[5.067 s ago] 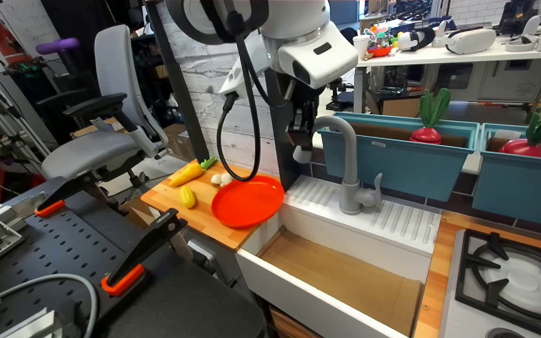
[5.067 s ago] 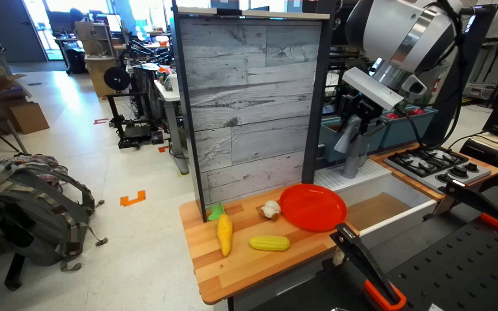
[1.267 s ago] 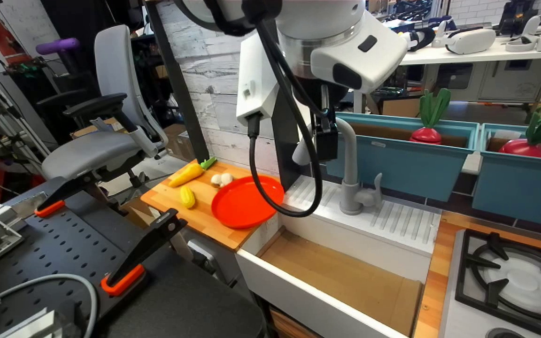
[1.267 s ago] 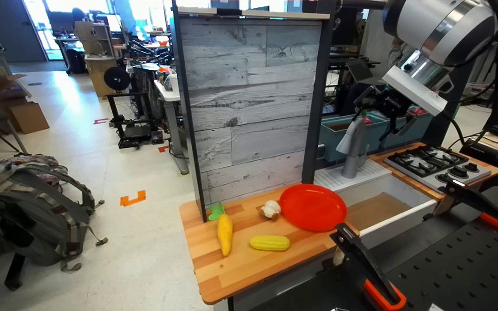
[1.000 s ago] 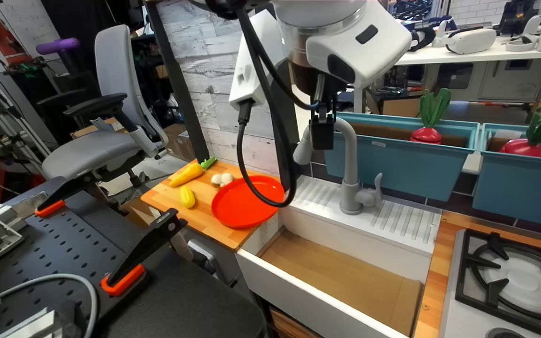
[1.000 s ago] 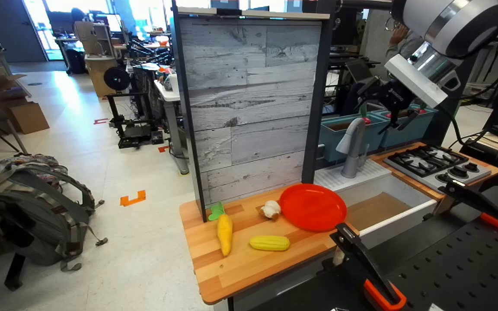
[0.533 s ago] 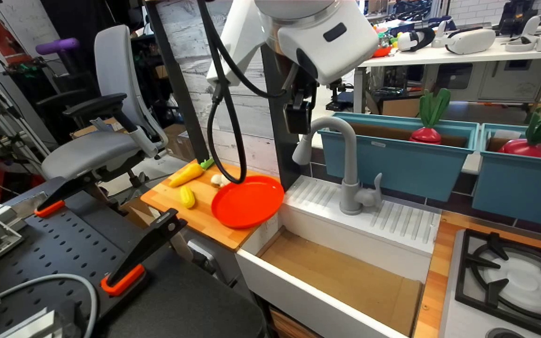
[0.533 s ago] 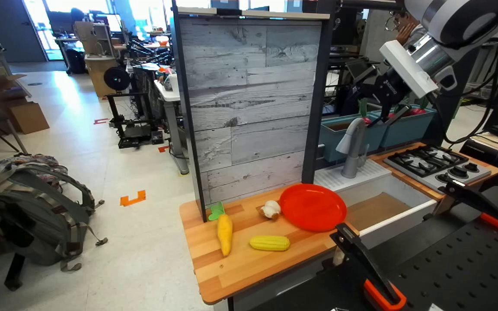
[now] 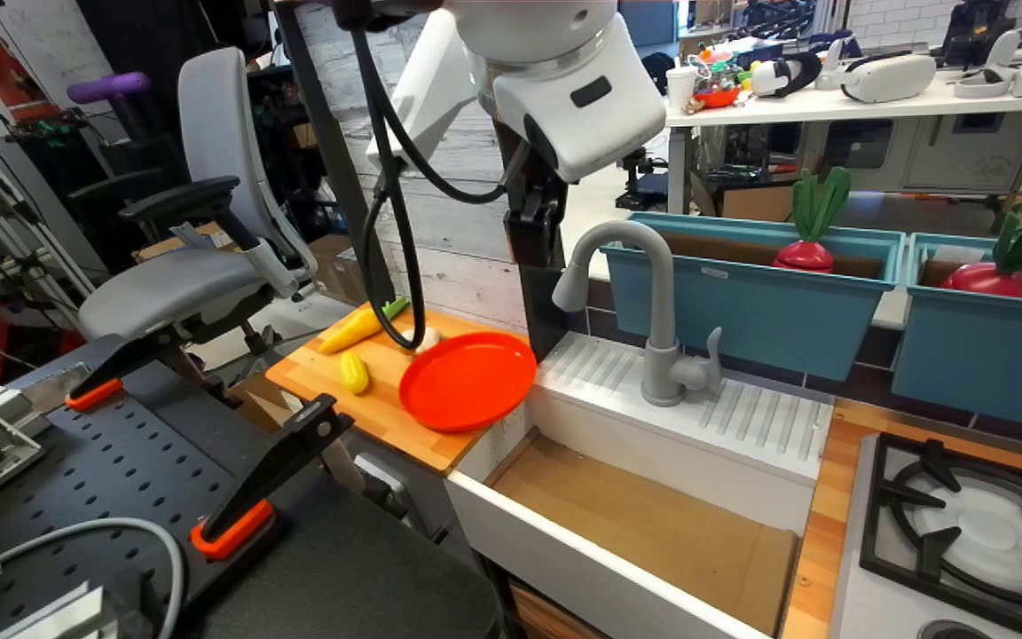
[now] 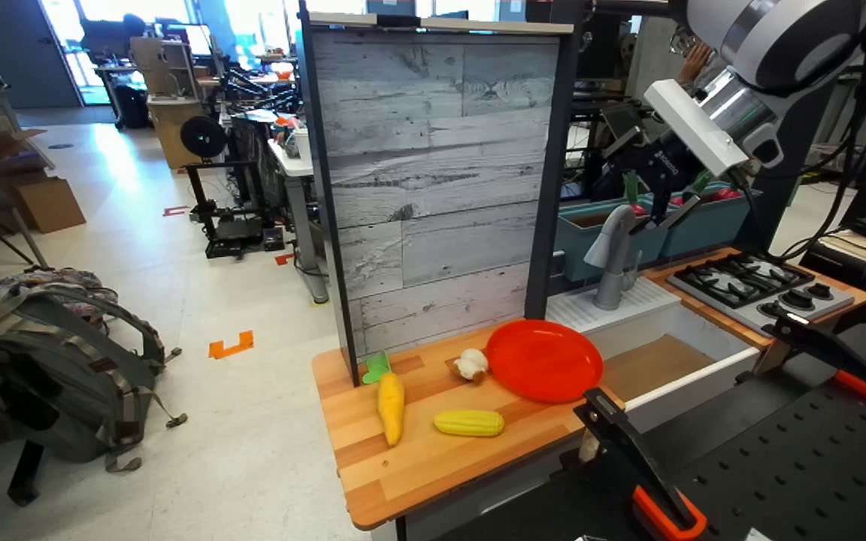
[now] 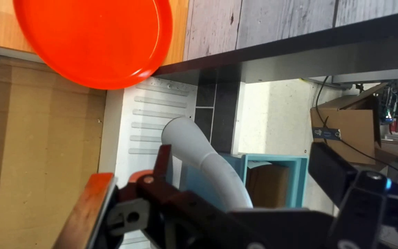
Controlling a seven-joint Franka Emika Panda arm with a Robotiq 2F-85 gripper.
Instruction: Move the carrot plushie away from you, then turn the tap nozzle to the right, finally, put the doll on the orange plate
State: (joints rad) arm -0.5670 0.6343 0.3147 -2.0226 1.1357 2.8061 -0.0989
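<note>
Guessing we go for the tap nozzle [image 11: 199,152] next | our hand [image 11: 210,160]: fingers [image 11: 330,169] spread wide, nothing held | nozzle near, below our hand, its neck slanting between our fingers in the wrist view, mouth toward the orange plate [image 11: 92,38]

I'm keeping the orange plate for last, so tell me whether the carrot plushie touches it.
No: in an exterior view, wooden counter shows between the carrot plushie and the orange plate.

The round orange-red plastic plate [image 9: 468,382] looks smooth and shiny to me. The tall, bent grey tap [image 9: 664,293] looks smooth but dull. The brown wooden tabletop [image 10: 433,472] looks smooth; the grey plank wall [image 10: 433,188], rough.
</note>
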